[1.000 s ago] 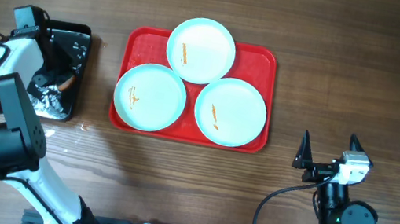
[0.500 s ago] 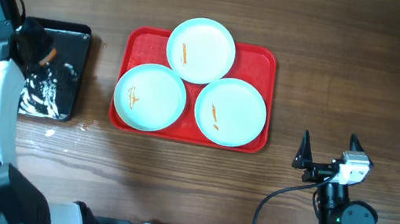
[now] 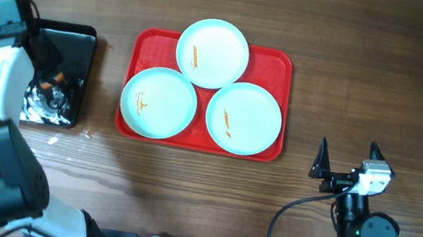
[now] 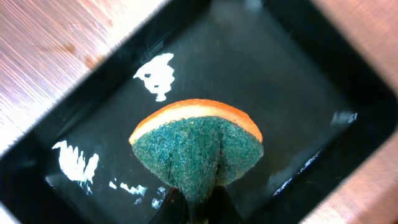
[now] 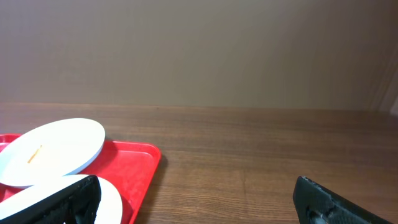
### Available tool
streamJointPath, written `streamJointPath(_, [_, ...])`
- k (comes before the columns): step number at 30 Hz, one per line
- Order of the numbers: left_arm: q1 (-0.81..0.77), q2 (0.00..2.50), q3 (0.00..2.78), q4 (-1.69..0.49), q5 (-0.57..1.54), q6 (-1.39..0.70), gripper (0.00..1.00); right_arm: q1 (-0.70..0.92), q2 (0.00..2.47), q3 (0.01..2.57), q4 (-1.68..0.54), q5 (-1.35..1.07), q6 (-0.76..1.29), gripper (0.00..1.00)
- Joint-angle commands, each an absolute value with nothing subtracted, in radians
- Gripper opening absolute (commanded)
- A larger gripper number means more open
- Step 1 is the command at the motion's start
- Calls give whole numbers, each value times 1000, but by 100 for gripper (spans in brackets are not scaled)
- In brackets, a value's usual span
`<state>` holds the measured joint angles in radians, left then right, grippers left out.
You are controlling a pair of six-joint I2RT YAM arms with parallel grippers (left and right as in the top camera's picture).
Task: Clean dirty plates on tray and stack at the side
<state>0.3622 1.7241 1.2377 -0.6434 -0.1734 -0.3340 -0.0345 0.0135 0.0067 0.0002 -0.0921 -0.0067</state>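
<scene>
Three pale plates [image 3: 212, 54], orange-smeared, in a triangle on red tray [image 3: 147, 52], mid-table. Left gripper [image 4: 198, 202] angled down over black bin [image 3: 80, 38], clamped on green-and-orange sponge [image 4: 198, 146]. Right gripper [image 3: 348, 149] raised near tray's right side, fingers spread wide, empty.

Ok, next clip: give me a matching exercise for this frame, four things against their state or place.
Things:
1. sponge
2. tray
3. right gripper
4. black bin

States or places:
A. open, holding nothing
B. on the table, left of the tray
C. pinched in the left gripper
D. carries three plates

Pairs: 1-C, 2-D, 3-A, 4-B.
</scene>
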Motion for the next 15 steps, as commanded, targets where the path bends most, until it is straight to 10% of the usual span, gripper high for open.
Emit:
streamJointPath(1, [368, 1550, 1244, -606, -192, -317, 4, -36, 7, 6, 2, -82, -24, 100])
streamJointPath(15, [360, 1607, 1243, -549, -488, -178, 4, -36, 7, 6, 2, -82, -24, 100])
